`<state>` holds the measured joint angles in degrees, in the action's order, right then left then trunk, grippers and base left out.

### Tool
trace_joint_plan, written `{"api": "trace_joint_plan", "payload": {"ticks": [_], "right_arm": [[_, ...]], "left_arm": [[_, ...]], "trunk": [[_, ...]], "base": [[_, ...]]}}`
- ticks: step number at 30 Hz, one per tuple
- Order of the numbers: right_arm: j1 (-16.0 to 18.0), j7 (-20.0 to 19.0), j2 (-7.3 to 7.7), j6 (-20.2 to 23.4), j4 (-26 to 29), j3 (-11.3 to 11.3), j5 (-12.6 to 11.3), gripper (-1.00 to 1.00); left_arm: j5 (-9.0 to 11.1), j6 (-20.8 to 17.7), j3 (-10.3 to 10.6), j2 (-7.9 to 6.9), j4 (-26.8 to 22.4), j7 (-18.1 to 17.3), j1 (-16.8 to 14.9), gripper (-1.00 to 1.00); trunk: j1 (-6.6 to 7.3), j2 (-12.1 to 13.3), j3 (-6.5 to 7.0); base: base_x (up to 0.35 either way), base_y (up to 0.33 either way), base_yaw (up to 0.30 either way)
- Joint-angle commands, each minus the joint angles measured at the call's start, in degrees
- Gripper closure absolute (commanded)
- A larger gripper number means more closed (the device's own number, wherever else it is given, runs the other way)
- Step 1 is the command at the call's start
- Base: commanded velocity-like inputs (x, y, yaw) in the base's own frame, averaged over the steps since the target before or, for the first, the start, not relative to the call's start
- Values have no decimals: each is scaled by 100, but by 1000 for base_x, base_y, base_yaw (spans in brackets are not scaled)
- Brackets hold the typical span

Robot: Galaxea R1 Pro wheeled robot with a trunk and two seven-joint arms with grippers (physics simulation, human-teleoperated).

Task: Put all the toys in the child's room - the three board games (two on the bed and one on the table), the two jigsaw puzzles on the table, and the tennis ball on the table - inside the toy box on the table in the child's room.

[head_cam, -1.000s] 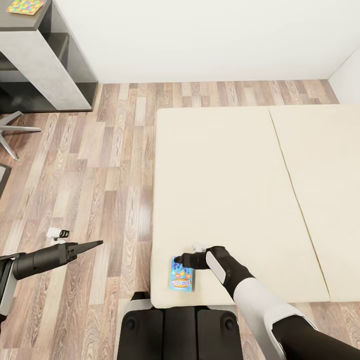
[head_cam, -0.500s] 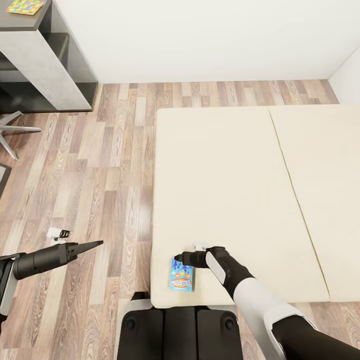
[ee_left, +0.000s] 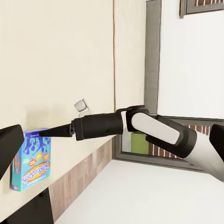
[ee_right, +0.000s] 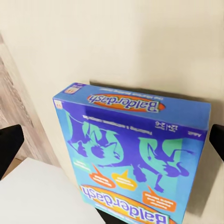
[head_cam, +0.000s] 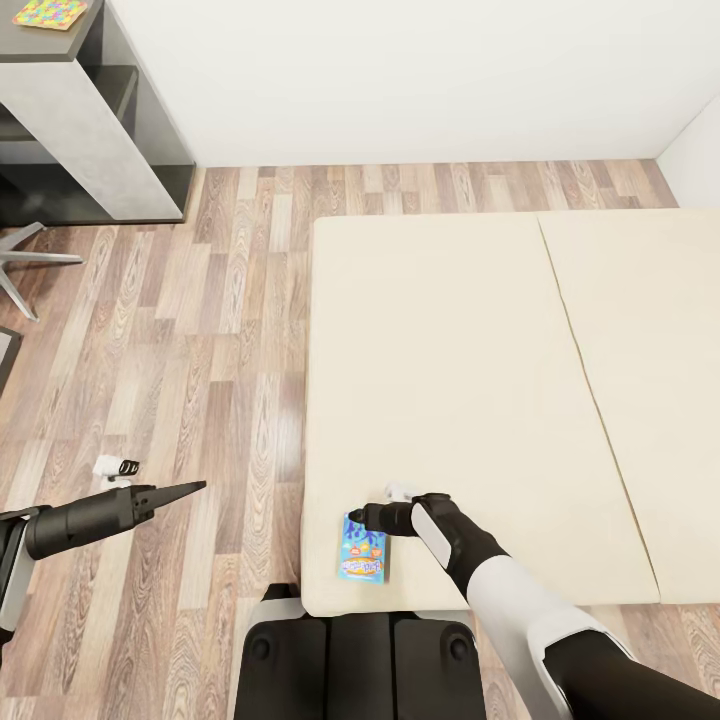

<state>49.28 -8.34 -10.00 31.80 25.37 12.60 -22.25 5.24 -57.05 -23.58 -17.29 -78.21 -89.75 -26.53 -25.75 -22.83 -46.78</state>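
Flat blue cartoon-covered board game box (head_cam: pixel 363 548) lies on cream mattress bed (head_cam: pixel 470 380) near its edge; right end effector (head_cam: pixel 356 519) spread, straddling it, not yet clenched. Left end effector (head_cam: pixel 190 488) idle, open. One colourful jigsaw sheet (head_cam: pixel 52 13) on grey counter (head_cam: pixel 40 60). Early stage.

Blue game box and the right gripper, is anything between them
Nothing. In the right wrist view the blue game box lies on bare cream mattress with the fingers spread either side. In the head view the right gripper is at its edge.

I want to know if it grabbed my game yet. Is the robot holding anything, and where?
Nothing is held yet. The right tool is open above the blue board game lying on the bed. The left tool is open over the floor.
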Motion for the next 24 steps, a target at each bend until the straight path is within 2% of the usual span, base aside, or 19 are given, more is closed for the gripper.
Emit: {"api": "trace_joint_plan", "payload": {"ticks": [1, 24], "right_arm": [[2, -15, 0, 24, 4, 1, 20, -100], [2, -7, 0, 28, -9, -3, 13, -100]], "left_arm": [[-6, -61, -3, -2, -2, -25, -1, -100], [-6, -61, -6, -2, -2, -25, -1, -100]], "trunk": [[-3, -9, -6], [-3, -9, -40]], "base": [[0, 0, 0], [0, 0, 0]]}}
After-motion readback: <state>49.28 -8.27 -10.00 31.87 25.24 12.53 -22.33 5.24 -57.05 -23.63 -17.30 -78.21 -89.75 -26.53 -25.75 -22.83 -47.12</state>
